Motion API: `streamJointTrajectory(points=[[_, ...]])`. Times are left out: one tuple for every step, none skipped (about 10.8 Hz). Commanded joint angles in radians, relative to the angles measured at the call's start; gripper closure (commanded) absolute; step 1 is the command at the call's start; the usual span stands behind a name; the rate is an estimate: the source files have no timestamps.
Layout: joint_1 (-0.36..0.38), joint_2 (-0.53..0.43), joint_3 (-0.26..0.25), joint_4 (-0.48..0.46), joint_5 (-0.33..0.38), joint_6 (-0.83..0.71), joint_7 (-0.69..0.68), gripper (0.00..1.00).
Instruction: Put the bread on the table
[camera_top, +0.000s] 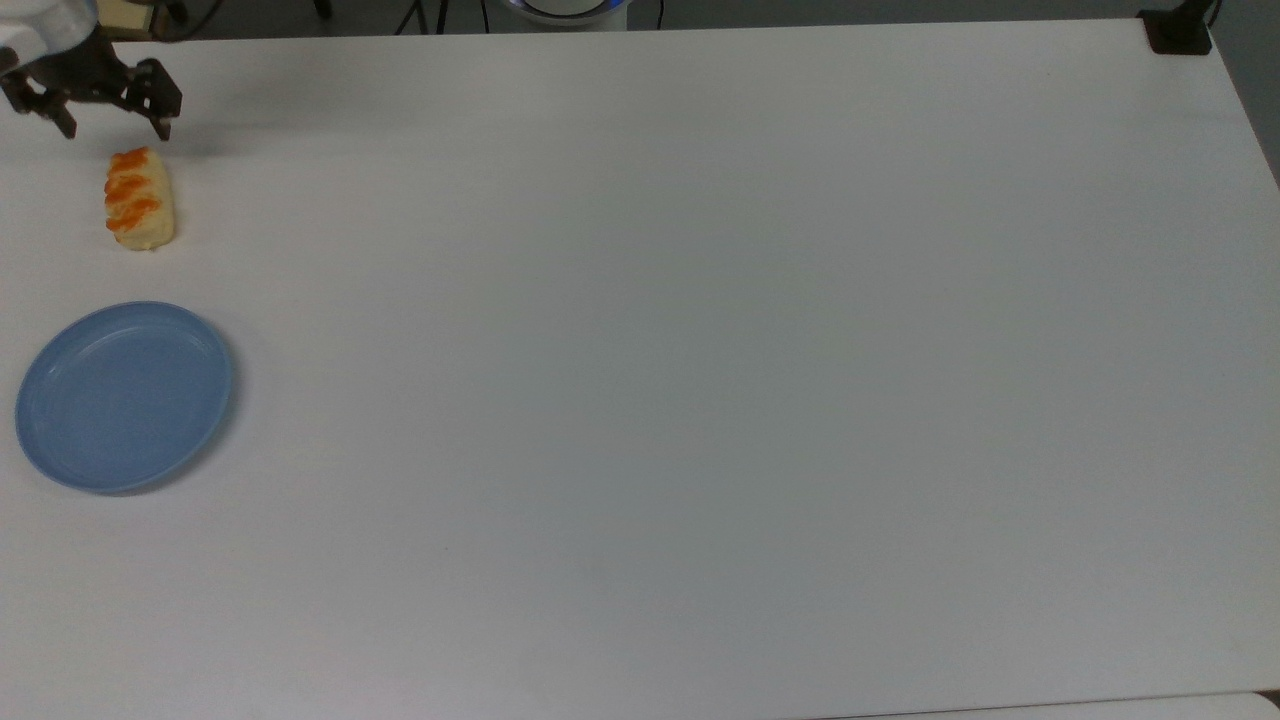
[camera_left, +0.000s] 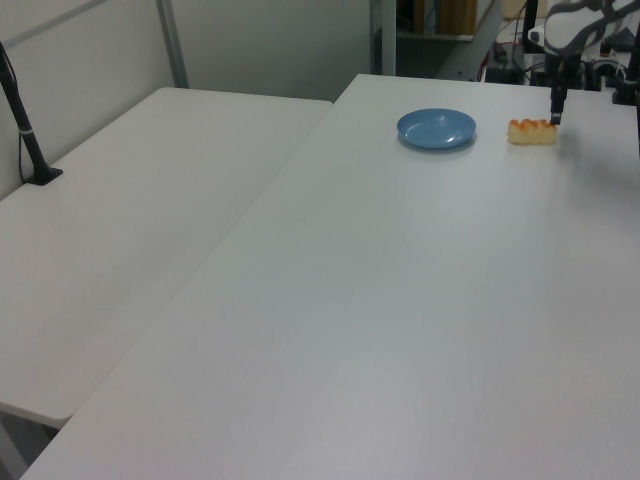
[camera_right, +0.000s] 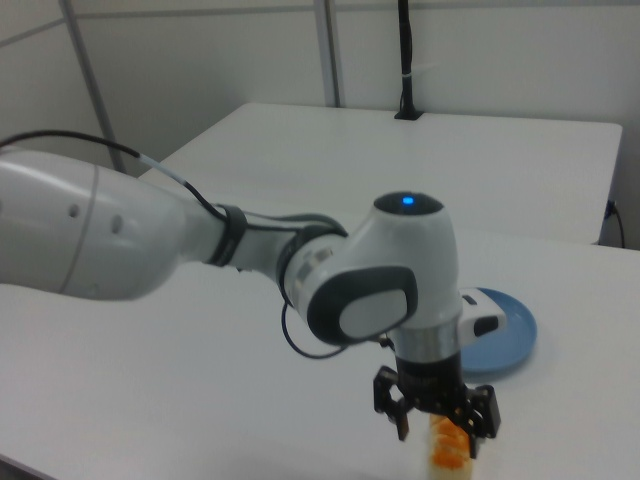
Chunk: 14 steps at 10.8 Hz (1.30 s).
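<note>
My gripper (camera_top: 113, 128) hangs spread apart and holding nothing at the top view's far left, just above the bread (camera_top: 139, 198), not touching it. The bread lies flat on the table (camera_top: 700, 350), near the blue plate (camera_top: 123, 396).

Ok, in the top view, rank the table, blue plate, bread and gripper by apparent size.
1. table
2. blue plate
3. gripper and bread: look alike, and the gripper sits higher, nearer the camera, so unranked.

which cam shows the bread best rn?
Top view: the whole bread lies unobstructed on the table, stripes up. Left view shows it far off, side-on. In the right view the open gripper partly covers it.
</note>
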<state>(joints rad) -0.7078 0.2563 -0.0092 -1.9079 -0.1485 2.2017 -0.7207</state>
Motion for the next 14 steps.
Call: streamJointTrajectory(points=[[0.022,-0.159,0.008,0.051,0.191,-0.241,0.119,0.0],[0.048,-0.187,0.006,0.079,0.275,-0.293,0.185,0.0],[0.077,-0.209,0.005,0.108,0.312,-0.351,0.287,0.0],[0.12,-0.235,0.002,0.116,0.316,-0.379,0.366,0.0],[0.173,-0.264,-0.003,0.116,0.319,-0.381,0.445,0.0],[0.226,-0.285,-0.014,0.116,0.32,-0.378,0.571,0.0],[0.316,-0.299,-0.037,0.118,0.31,-0.376,0.689,0.0],[0.423,-0.314,-0.088,0.118,0.304,-0.376,0.769,0.0],[0.517,-0.334,-0.139,0.119,0.296,-0.379,0.794,0.0],[0.586,-0.351,-0.159,0.119,0.278,-0.379,0.787,0.0],[0.628,-0.35,-0.158,0.135,0.253,-0.379,0.773,0.0],[0.651,-0.338,-0.15,0.153,0.245,-0.382,0.761,0.0],[0.665,-0.335,-0.143,0.153,0.238,-0.382,0.756,0.0],[0.656,-0.327,-0.112,0.155,0.198,-0.381,0.688,0.0]])
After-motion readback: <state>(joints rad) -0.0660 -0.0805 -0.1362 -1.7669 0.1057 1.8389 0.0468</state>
